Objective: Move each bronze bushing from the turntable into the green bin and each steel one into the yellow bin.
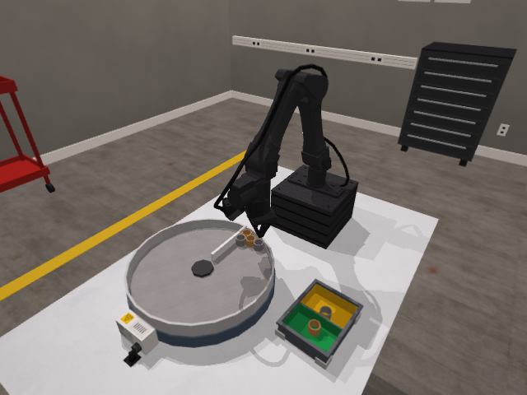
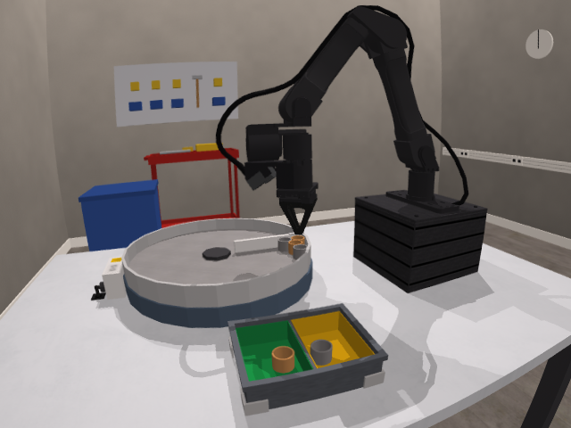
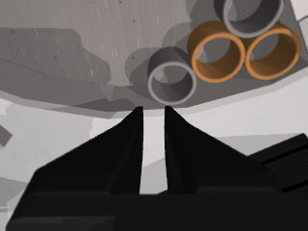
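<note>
The grey turntable (image 1: 199,276) holds a cluster of bushings at its far rim, by the end of a white bar (image 1: 223,248). In the wrist view the cluster is a steel bushing (image 3: 171,85) nearest the fingers, two bronze ones (image 3: 218,51) (image 3: 272,53) and a second steel one (image 3: 247,16). My gripper (image 3: 154,115) hovers just above the cluster (image 2: 294,245), over the rim. Its fingers are nearly together with nothing between them. The green bin (image 2: 267,349) holds one bronze bushing (image 2: 282,358). The yellow bin (image 2: 334,341) holds one steel bushing (image 2: 320,351).
The arm's black base block (image 1: 314,204) stands behind the turntable. A dark hub (image 1: 201,268) sits at the turntable's centre. A white control box (image 1: 136,333) sits at its front left. A blue crate (image 2: 119,211) and red cart stand off the table.
</note>
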### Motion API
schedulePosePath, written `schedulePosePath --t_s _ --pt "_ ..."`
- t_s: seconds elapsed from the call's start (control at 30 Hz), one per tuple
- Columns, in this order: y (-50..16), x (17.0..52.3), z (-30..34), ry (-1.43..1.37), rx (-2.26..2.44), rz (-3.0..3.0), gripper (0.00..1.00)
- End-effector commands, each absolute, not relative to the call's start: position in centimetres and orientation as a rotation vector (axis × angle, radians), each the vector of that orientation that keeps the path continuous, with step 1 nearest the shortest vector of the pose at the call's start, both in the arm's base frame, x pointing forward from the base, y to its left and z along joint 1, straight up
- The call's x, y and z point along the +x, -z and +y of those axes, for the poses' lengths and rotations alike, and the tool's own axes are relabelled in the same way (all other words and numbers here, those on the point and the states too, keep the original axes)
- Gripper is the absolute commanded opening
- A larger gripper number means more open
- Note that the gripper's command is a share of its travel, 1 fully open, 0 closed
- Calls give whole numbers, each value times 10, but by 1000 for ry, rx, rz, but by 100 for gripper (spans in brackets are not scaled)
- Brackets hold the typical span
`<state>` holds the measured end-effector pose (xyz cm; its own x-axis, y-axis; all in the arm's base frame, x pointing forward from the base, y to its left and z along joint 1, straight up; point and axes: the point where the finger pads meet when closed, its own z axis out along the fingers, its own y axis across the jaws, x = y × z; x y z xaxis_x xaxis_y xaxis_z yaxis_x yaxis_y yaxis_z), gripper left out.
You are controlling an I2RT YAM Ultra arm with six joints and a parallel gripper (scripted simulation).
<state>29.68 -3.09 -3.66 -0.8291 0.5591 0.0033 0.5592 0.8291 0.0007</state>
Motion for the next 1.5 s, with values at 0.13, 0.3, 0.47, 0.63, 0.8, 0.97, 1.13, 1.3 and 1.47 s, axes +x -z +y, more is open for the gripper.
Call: schedulePosePath --t_s 0.13,0.3,0.47,0.63,0.8,0.97,1.13,1.3,1.47 --pt "30 309 -30 20 -919 -3024 12" --pt "30 309 -30 20 -919 -3024 12" --pt "30 309 -30 20 -919 -3024 12" --pt "30 309 -30 20 -919 -3024 12" --pt "30 309 -30 20 -919 -3024 12" --pt "30 309 -30 20 -919 -3024 12" --pt "32 309 -30 20 -919 -3024 12" --pt "60 296 -28 10 -909 -2994 12" --pt "53 315 -29 28 -924 -3048 12"
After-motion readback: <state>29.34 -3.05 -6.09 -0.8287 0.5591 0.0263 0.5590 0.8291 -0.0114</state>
